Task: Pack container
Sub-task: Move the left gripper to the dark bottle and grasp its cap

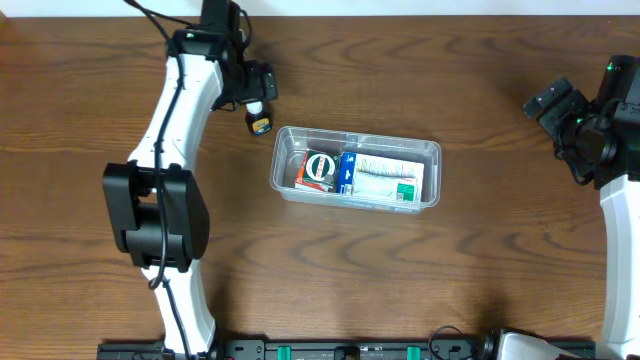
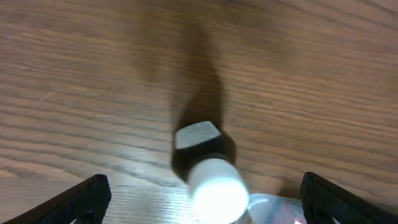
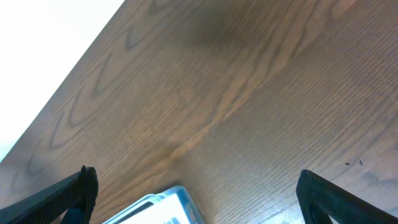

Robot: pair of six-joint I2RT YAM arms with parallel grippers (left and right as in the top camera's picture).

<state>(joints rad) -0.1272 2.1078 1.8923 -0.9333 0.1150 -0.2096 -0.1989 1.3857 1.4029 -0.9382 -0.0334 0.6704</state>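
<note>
The clear plastic container [image 1: 360, 134] sits mid-table. It holds a red-and-black box [image 1: 318, 170] and a white box with a blue end and a green label [image 1: 388, 178]. A small dark bottle with a white cap [image 1: 259, 120] lies on the table just left of the container's far left corner. My left gripper [image 1: 256, 90] is open just behind it. In the left wrist view the bottle [image 2: 208, 168] lies between the spread fingers [image 2: 204, 182], cap toward the camera, untouched. My right gripper [image 1: 558, 104] is open and empty at the far right.
A corner of the container shows at the bottom of the left wrist view [image 2: 273, 208] and of the right wrist view [image 3: 168, 208]. The brown wooden table [image 1: 480, 270] ends at a white edge along the back.
</note>
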